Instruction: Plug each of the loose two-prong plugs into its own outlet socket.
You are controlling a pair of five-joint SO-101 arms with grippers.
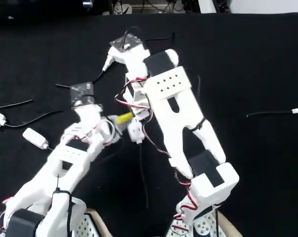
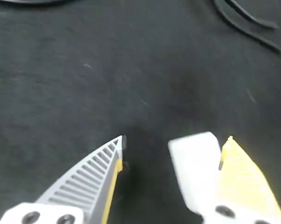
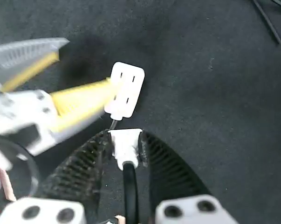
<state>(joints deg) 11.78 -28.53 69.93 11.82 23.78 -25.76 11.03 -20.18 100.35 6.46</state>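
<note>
1. Right gripper (image 3: 125, 136): black fingers pinched on the white plug (image 3: 126, 145), its prongs well above the table, still short of the outlet socket (image 3: 126, 88).
2. Left gripper (image 2: 175, 140): fingers spread (the yellow one touches the outlet socket), low over the table (image 3: 215, 93).

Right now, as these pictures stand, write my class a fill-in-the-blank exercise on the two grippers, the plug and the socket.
1. The right gripper is shut on a white two-prong ____.
2. The cable leaving it is ____.
3. The left gripper is ____, with the outlet socket beside its yellow finger.
Missing words: plug; black; open.
</note>
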